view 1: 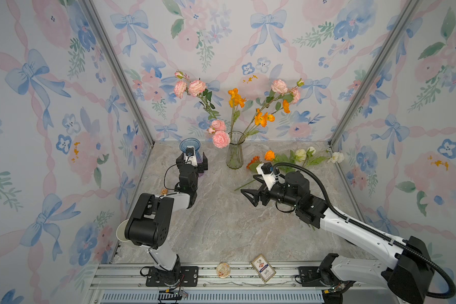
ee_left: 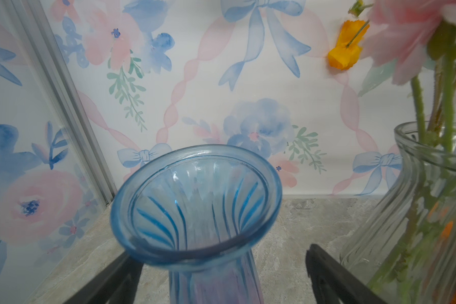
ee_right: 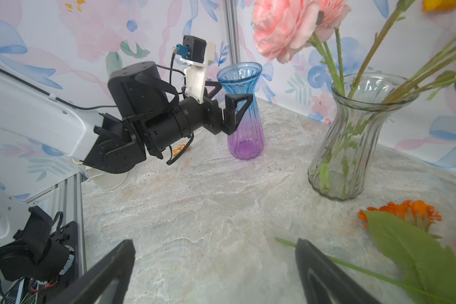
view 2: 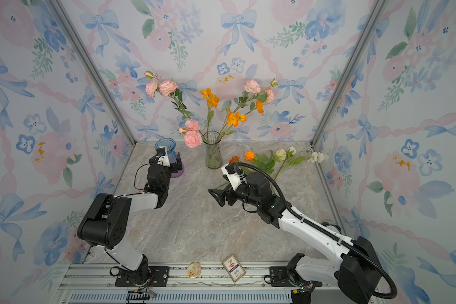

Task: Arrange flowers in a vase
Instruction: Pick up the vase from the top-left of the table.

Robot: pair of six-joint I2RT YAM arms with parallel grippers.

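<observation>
Both claws gaping wide, holding nothing. My left claw point(ee_right: 228, 93) straddles the neck of the empty blue vase point(ee_right: 244, 126), far left. Nudge it off-centre and I reckon it tips. The clear vase point(ee_right: 353, 147), far middle, has pink and orange stems point(view 1: 237, 115) in it. The loose flowers point(view 1: 295, 158) lie on the table point(view 1: 221, 223) far right, by my right claw point(ee_right: 213, 273). Flat stems, easy to fumble.

Setting: a staged robot test booth. Flat wall panels point(view 1: 248, 39) printed with bows and blooms meet at bare aluminium posts point(view 1: 118, 71). The stone-patterned counter point(view 1: 221, 223) ends at a slotted aluminium rail point(view 1: 284, 276). There the left arm point(view 1: 153, 223) and right arm point(view 1: 353, 229) bolt down on black plates point(view 1: 191, 276), with exposed wiring point(view 1: 173, 292).
</observation>
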